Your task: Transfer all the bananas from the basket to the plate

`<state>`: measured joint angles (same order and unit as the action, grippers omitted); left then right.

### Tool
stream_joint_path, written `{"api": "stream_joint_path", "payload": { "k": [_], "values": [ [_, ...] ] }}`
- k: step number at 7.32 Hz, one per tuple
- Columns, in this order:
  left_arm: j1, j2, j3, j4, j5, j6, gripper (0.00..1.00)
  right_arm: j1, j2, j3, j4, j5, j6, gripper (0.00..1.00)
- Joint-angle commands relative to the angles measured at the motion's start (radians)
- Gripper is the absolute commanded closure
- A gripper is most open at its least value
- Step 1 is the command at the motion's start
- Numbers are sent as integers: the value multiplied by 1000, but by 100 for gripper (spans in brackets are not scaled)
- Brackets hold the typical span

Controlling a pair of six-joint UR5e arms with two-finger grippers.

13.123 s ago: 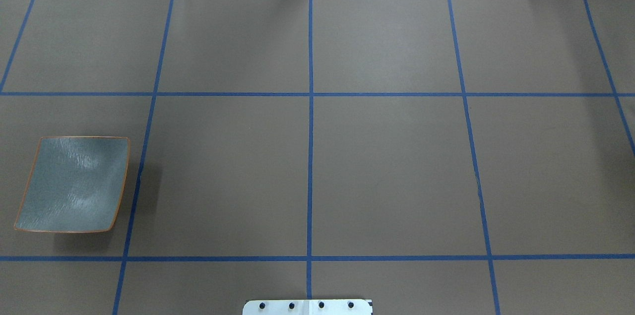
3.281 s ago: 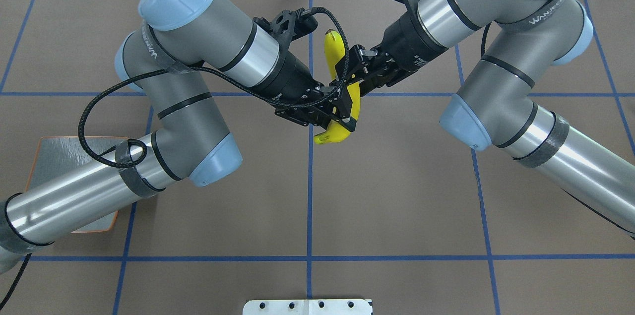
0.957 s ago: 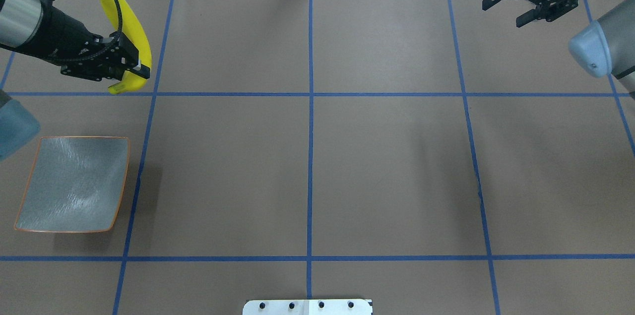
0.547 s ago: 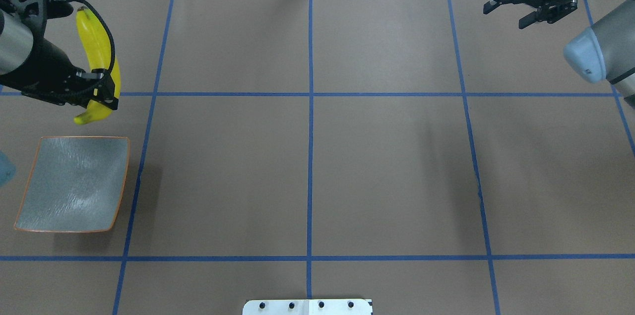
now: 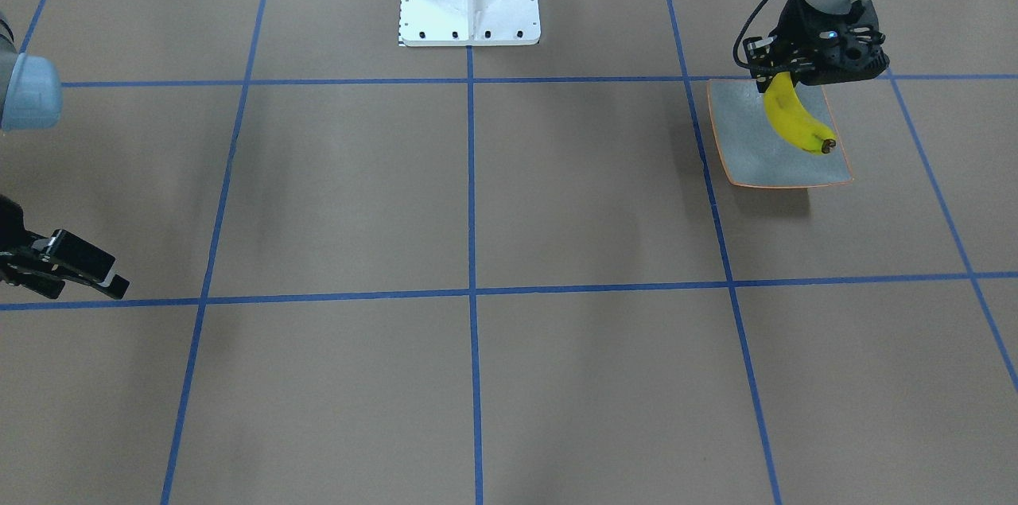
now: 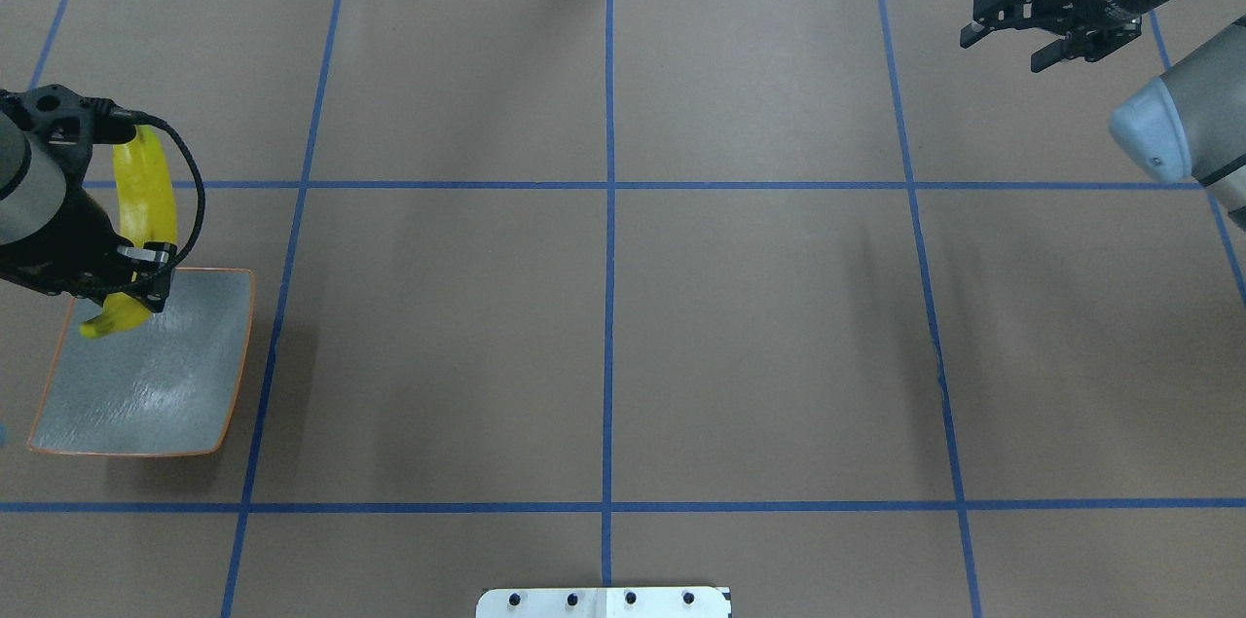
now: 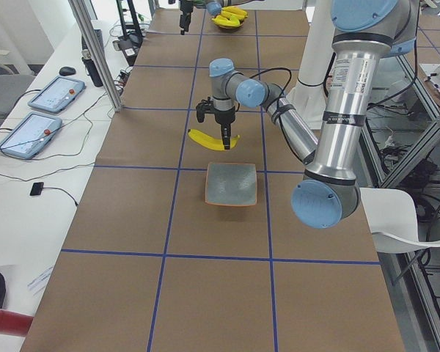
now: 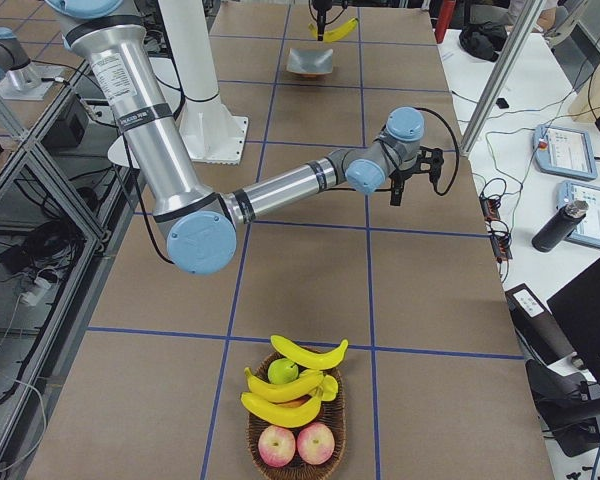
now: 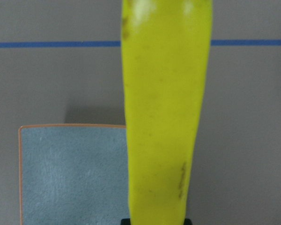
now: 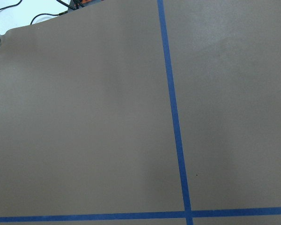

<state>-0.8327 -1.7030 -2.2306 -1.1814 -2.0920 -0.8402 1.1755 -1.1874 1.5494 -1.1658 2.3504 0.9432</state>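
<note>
The left gripper (image 6: 144, 279) was clamped across one banana (image 6: 143, 195) near its stem end; the short stub stuck out on the robot's side of the fingers, while the long body ran away from the robot to its dark tip; the fruit hung in the air about the far edge of the plate (image 6: 165, 384), not touching it; the right gripper (image 6: 1003, 52) stood spread and empty, well apart; three other bananas (image 8: 285, 385) lay in the basket (image 8: 296, 455).

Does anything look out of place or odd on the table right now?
Nothing stands out. The left end effector holds a banana over the plate's edge; the other bananas sit in their basket.
</note>
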Motion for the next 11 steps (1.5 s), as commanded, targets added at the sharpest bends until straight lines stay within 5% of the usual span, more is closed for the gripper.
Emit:
{"api": "stream_joint_path", "payload": {
  "k": [1, 4, 11],
  "values": [
    [64, 39, 32, 3, 0, 6, 100, 15, -12, 6, -113, -36, -192, 0],
    [115, 42, 113, 5, 0, 97, 100, 32, -12, 8, -255, -63, -383, 0],
    [115, 36, 236, 3, -5, 151, 98, 32, -18, 11, -264, -63, -399, 0]
  ]
}}
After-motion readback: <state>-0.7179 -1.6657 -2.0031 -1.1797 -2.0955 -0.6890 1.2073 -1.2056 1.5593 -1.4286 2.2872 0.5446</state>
